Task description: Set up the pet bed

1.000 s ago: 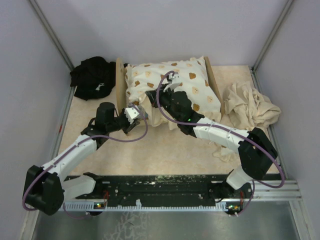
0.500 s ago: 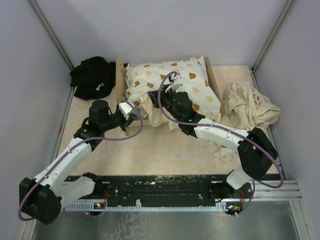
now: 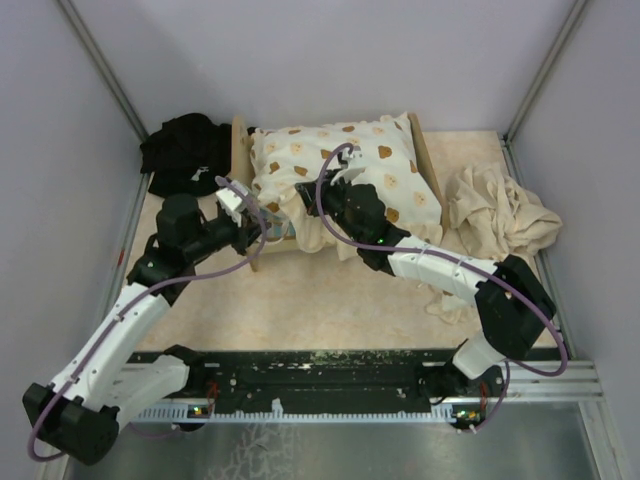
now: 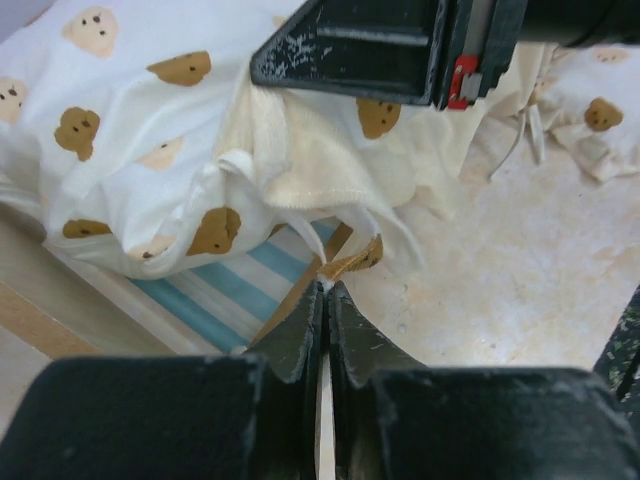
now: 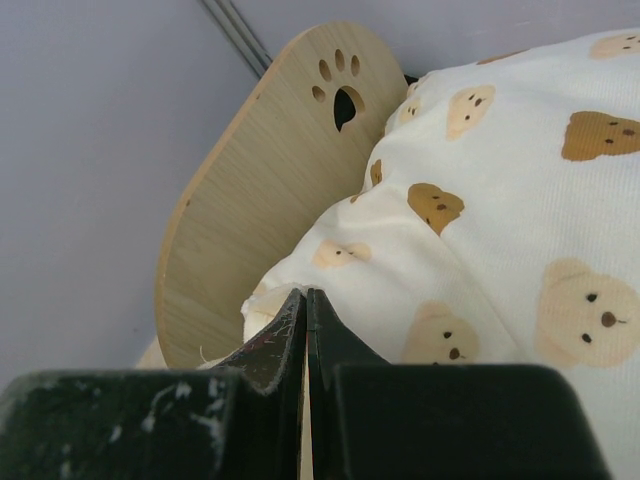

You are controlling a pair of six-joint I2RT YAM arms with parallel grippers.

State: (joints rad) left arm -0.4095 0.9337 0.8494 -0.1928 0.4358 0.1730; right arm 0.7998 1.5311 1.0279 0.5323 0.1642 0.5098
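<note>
The pet bed [image 3: 238, 160] stands at the back of the table [image 3: 330, 300], its striped mattress [image 4: 230, 290] seated in the frame. The cushion [image 3: 340, 170] lies on top but bunched, overhanging the near rail. A beige cloth [image 3: 500, 215] lies crumpled close beside the bed on the right. We judge the task to be past midway, with squaring the cushion outstanding.

The left gripper [image 4: 326, 288] is pinched onto a cushion frill. The right gripper [image 5: 305, 295] is closed at the cushion's edge by the headboard [image 5: 280, 180]; we cannot tell whether it holds fabric.
</note>
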